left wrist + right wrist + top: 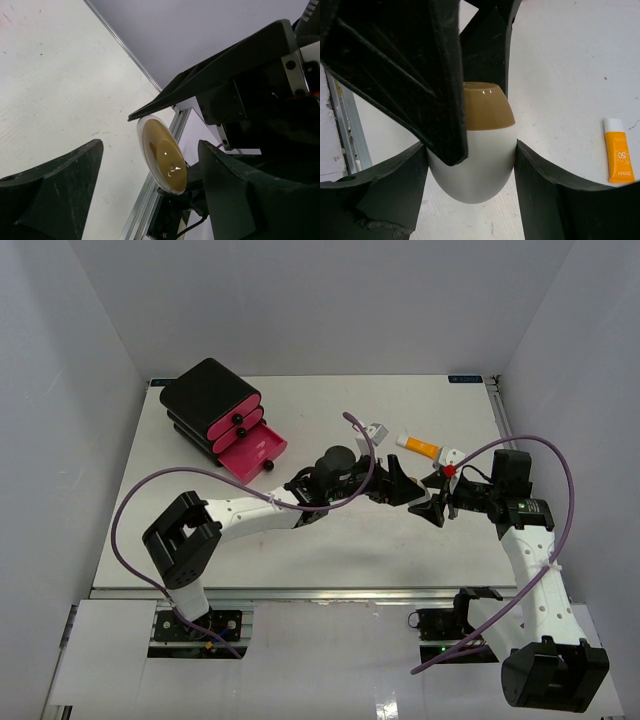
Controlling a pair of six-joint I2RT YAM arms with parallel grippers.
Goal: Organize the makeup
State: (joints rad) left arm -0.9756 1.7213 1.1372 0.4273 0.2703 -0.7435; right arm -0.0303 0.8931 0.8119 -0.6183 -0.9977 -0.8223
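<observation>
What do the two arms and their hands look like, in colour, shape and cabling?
The left arm and right arm match: white tubular links, black joints and bases. A loose purple cable loops beside each. The left hand and right hand are black, with broad wedge-shaped fingers. A small red spot shows by the right one.

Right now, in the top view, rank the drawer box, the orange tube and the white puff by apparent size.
1. Black drawer box, clearly largest.
2. Orange tube.
3. White puff, probably smallest, but unsure: the left gripper and right gripper hide most of it from above.
</observation>
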